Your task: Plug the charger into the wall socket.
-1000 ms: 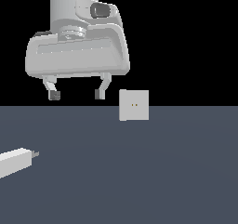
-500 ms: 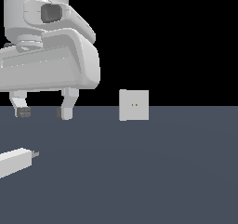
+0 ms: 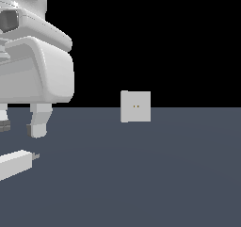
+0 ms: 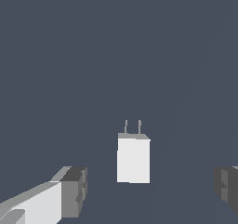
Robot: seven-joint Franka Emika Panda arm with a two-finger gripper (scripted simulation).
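One hand spread open, lower and further left than before, above charger.

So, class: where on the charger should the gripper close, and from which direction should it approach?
Grip the charger across its two long side faces, mid-body, coming down from above. It lies flat on the floor with its prongs sticking out of one end, so that end should stay free for the wall socket. The open gripper already straddles the block's width.
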